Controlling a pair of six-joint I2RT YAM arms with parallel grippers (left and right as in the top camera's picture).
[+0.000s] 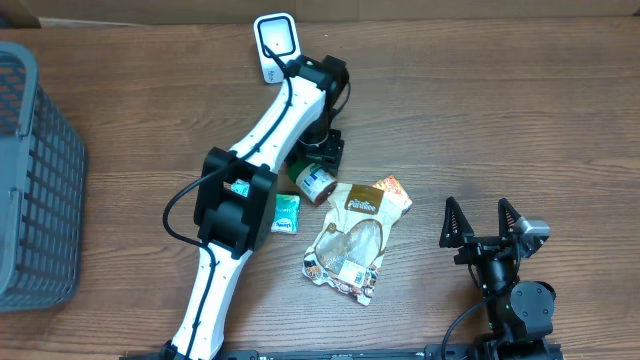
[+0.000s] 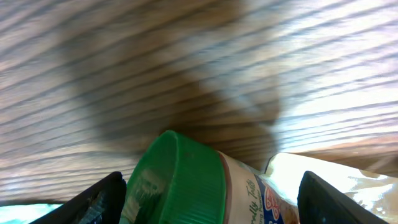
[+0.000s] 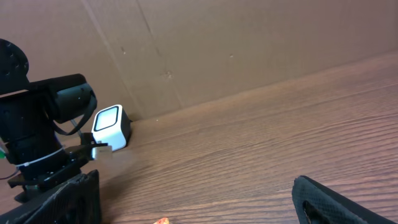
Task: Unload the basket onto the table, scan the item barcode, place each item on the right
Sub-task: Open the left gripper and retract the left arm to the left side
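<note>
A jar with a green lid (image 1: pixel 314 182) lies on its side just left of a snack bag. My left gripper (image 1: pixel 320 158) reaches down onto it. In the left wrist view the jar (image 2: pixel 186 180) fills the space between the two black fingers (image 2: pixel 102 199), lid against the left one, so the gripper (image 2: pixel 211 202) is shut on it. No barcode shows on it. The white scanner (image 1: pixel 274 40) stands at the table's back edge, also in the right wrist view as a small white box (image 3: pixel 111 127). My right gripper (image 1: pixel 484 222) stands open and empty at the front right (image 3: pixel 199 205).
A tan snack bag (image 1: pixel 355 235) lies right of the jar and shows bright in the left wrist view (image 2: pixel 336 174). A small teal packet (image 1: pixel 286 213) lies beside the left arm. A grey mesh basket (image 1: pixel 30 180) takes the far left. A cardboard wall (image 3: pixel 249 43) backs the table.
</note>
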